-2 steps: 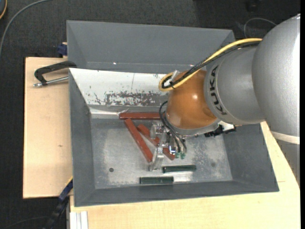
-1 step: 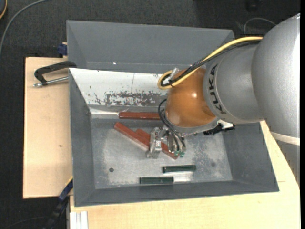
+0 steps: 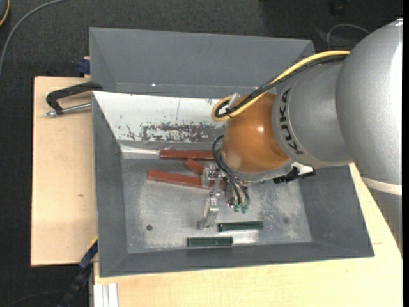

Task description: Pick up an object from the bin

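The grey arm (image 3: 358,101) is closest to the lens. It enters from the right and bends steeply down into the grey bin (image 3: 108,190). Its orange wrist cover (image 3: 252,139), with a yellow cable (image 3: 281,75) looped over it, hangs above the bin's middle. The gripper (image 3: 214,210) points down near the bin floor. Whether it is apart or together cannot be told. It stands between red-brown bars to its left and a dark green bar (image 3: 239,226) just beside it on the right. A second green bar (image 3: 209,240) lies along the near wall.
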Controlling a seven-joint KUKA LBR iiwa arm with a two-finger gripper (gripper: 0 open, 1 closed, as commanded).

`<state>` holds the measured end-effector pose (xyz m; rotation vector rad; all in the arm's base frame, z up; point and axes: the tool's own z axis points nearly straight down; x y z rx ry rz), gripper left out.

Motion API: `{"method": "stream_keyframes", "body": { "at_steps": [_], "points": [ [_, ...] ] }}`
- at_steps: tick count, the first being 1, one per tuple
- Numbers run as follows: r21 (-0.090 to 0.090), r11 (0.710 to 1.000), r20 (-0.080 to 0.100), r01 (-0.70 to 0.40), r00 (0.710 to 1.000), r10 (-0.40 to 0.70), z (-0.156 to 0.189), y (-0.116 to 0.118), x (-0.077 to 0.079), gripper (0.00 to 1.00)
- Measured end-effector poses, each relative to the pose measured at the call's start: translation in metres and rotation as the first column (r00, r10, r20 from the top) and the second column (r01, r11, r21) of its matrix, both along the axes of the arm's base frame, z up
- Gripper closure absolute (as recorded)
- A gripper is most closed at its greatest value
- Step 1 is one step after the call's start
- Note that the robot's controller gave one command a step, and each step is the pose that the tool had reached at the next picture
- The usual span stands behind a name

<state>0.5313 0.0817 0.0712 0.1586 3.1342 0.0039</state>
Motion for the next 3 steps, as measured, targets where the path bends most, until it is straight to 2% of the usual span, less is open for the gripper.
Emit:
{"method": "stream_keyframes", "body": {
  "at_steps": [1,2,3],
  "points": [
    [0.0,0.978,0.006,-0.208,0.978,0.208,0.001,0.056,0.061,0.0],
    [0.0,0.979,0.003,-0.205,0.979,0.205,0.0,0.054,0.06,1.0],
    [-0.003,0.903,0.008,-0.429,0.903,0.429,0.132,0.074,0.041,1.0]
  ]
}}
